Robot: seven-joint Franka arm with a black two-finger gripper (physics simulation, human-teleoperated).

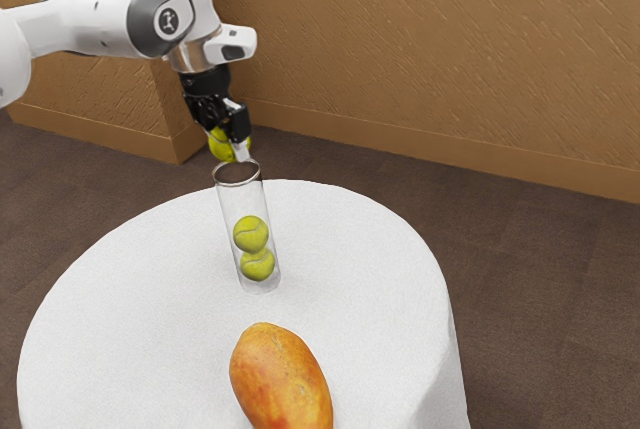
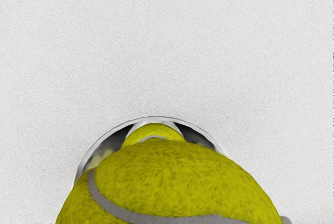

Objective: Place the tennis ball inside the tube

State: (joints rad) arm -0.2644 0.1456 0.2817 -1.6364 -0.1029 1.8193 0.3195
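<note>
In the exterior view my gripper [image 1: 230,141] is shut on a yellow-green tennis ball [image 1: 221,145], holding it just above the rim of the clear upright tube [image 1: 228,207]. Two other balls are stacked inside the tube, the upper one [image 1: 250,234] resting on the lower one [image 1: 257,266]. The wrist view has the held ball [image 2: 177,182] large at its lower edge, covering much of the tube's round rim [image 2: 156,117]. Past it, part of a ball inside the tube [image 2: 154,130] can be seen.
An orange-yellow mango-like fruit [image 1: 280,379] lies on the round, white-covered table [image 1: 370,279], apart from the tube. A brown wall [image 1: 430,59] stands behind the table.
</note>
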